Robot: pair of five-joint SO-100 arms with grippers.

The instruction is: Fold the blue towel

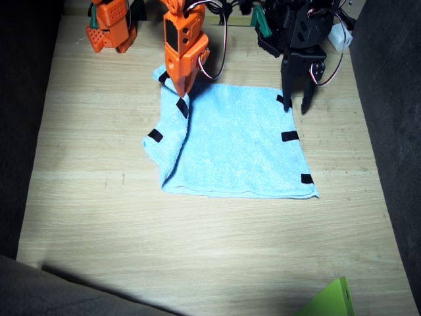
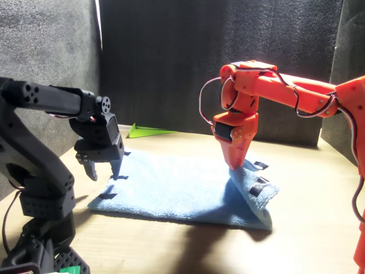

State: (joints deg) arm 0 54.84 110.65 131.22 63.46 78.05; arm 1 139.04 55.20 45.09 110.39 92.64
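Blue towel (image 1: 240,145) lies on the wooden table (image 1: 99,197), centre of the fixed view, spread flat except along its picture-left edge, where a strip is lifted and rolled inward.

We find the right gripper (image 1: 181,91), orange, at the upper left of the cloth with its jaws pressed together on that raised edge; the front view shows the fabric (image 2: 249,185) drawn up in a ridge to the tips, so we judge it pinched, though the contact itself is partly hidden. The left gripper (image 1: 297,105), black, stands at the upper right edge with its jaws spread, just above or touching a black tape patch (image 1: 283,101); we cannot tell which.

Handling judgement: the terry cloth is light, soft and limp. It will sag and drag rather than hold shape, and one pinch will lift only a narrow peak. Best hold points appear to be the edges at the tape patches, taken well into the hem.

A green object (image 1: 332,299) sits at the lower right, well apart.
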